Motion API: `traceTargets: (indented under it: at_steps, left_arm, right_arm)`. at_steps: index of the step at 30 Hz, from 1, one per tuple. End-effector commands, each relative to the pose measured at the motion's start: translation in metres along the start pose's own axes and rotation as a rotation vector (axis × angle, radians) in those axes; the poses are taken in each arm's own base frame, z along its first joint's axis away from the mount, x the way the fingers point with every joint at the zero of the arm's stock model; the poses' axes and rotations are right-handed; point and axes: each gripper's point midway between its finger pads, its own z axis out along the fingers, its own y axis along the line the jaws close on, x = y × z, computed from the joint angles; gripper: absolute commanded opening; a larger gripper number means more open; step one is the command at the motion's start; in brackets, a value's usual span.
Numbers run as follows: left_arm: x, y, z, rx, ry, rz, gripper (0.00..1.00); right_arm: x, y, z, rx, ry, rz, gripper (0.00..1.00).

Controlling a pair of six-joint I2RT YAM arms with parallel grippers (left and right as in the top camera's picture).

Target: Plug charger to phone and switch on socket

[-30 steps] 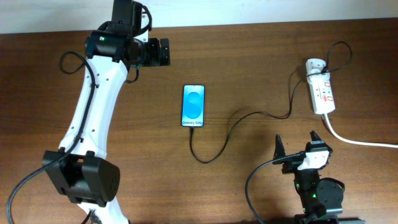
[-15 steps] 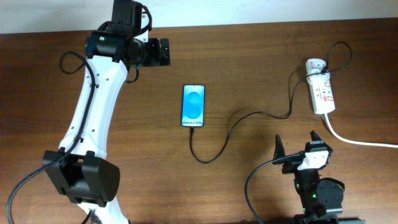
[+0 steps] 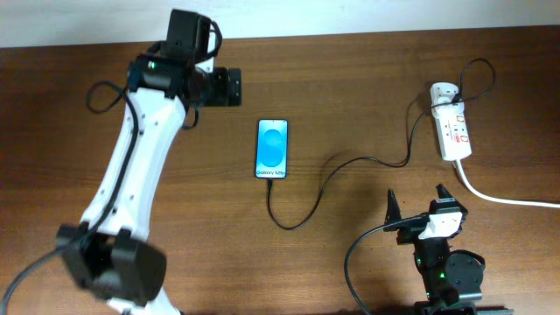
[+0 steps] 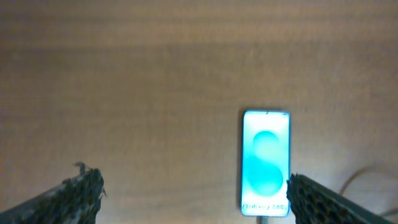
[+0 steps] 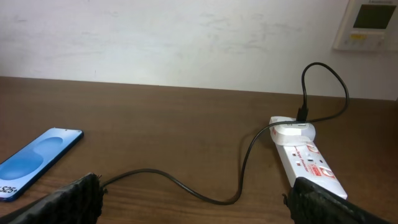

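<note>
The phone (image 3: 272,149) lies screen up at the table's middle, its blue screen lit. It also shows in the left wrist view (image 4: 266,163) and the right wrist view (image 5: 37,155). The black charger cable (image 3: 332,171) runs from the phone's near end, where its plug tip (image 3: 272,180) sits at the phone's edge, to a white adapter (image 3: 444,91) in the socket strip (image 3: 454,131). My left gripper (image 3: 233,87) is open and empty, up and left of the phone. My right gripper (image 3: 418,199) is open and empty, near the front edge, below the strip.
The strip's thick white cord (image 3: 499,197) runs off to the right edge. The cable loops across the wood in front of the right gripper (image 5: 186,186). A wall panel (image 5: 372,22) hangs behind the table.
My left arm has shifted a little to the right and its gripper has moved slightly nearer the phone. The right arm, phone and cable have not moved.
</note>
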Motion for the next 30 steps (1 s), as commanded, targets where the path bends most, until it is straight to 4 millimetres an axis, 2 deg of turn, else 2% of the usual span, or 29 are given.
traceTargets:
  at_steps: [1, 2, 3, 5, 7, 9, 13, 17, 19, 22, 26, 28, 30]
  left_arm:
    - [0.032, 0.020, -0.015, -0.068, -0.045, 0.008, 0.99]
    - [0.052, 0.026, -0.012, -0.089, -0.030, 0.009, 0.99]
    - [0.088, 0.033, -0.014, -0.095, 0.011, 0.014, 0.99]
    - [0.127, 0.046, -0.028, -0.129, 0.025, 0.015, 0.99]
    - [0.141, 0.054, -0.035, -0.155, 0.019, 0.015, 0.99]
    - [0.154, 0.056, -0.030, -0.161, 0.055, 0.020, 0.99]
    - [0.162, 0.053, -0.022, -0.142, 0.071, 0.020, 0.99]
    - [0.157, 0.047, -0.039, -0.082, 0.010, 0.003, 0.99]
    - [0.154, 0.051, -0.049, -0.066, -0.024, -0.024, 0.99]
    - [0.167, 0.057, -0.056, -0.030, -0.065, 0.011, 0.99]
    - [0.180, 0.056, -0.062, 0.062, -0.319, 0.005, 0.99]
    - [0.188, 0.057, -0.078, 0.067, -0.492, 0.012, 0.99]
    - [0.195, 0.058, -0.090, 0.066, -0.593, 0.019, 0.99]
  right_arm:
    - [0.002, -0.001, 0.000, 0.005, 0.003, 0.002, 0.98]
    - [0.002, -0.001, 0.000, 0.005, 0.003, 0.002, 0.98]
    - [0.002, -0.001, 0.000, 0.005, 0.003, 0.002, 0.98]
    - [0.002, -0.001, 0.000, 0.005, 0.003, 0.002, 0.98]
    - [0.002, -0.001, 0.000, 0.005, 0.003, 0.002, 0.98]
    - [0.002, -0.001, 0.000, 0.005, 0.003, 0.002, 0.98]
    - [0.002, -0.001, 0.000, 0.005, 0.003, 0.002, 0.98]
    - [0.002, -0.001, 0.000, 0.005, 0.003, 0.002, 0.98]
    - [0.002, -0.001, 0.000, 0.005, 0.003, 0.002, 0.98]
    - [0.002, -0.001, 0.000, 0.005, 0.003, 0.002, 0.98]
    - [0.002, -0.001, 0.000, 0.005, 0.003, 0.002, 0.98]
    - [0.002, -0.001, 0.000, 0.005, 0.003, 0.002, 0.98]
    - [0.002, -0.001, 0.000, 0.005, 0.003, 0.002, 0.98]
